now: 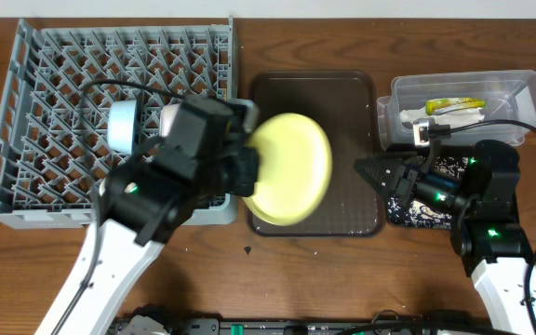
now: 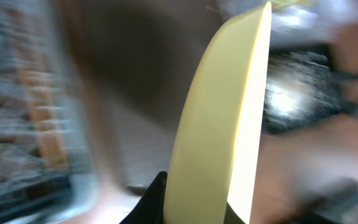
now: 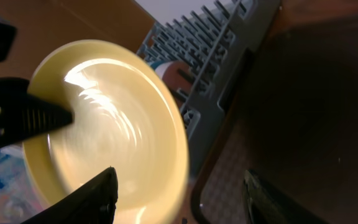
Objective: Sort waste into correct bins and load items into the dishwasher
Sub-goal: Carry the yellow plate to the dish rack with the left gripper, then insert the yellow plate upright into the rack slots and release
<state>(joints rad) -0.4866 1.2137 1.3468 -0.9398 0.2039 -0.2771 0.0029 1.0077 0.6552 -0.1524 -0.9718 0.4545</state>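
The left arm reaches up from the near-left edge of the surface, bent at the elbow with its wrist turned towards the middle. Its left claw (image 1: 252, 173) is clamped on the left rim of the yellow plate (image 1: 296, 167). The left wrist view is badly blurred, but it shows the plate edge-on, rising between the black fingers (image 2: 157, 200). The plate hangs tilted beyond the claw's tips, over the left half of the brown serving tray (image 1: 352, 112), and whether its low edge touches the tray cannot be told. Just behind and to the outer side of this claw lies the grey dish rack (image 1: 26, 140). A light blue bowl (image 1: 122, 126) and a white vessel (image 1: 168, 116) stand among its pegs, close by the wrist. The right arm comes in from the near-right corner, forearm folded back on itself. Its right claw (image 1: 366, 170) points at the plate across the tray, apart from it, with its fingers spread wide and holding nothing. Under that arm, behind the claw, sits the black tray (image 1: 403, 212), partly hidden. Beyond it is the clear tub (image 1: 519, 84), with the green-yellow wrapper (image 1: 454, 105) inside.
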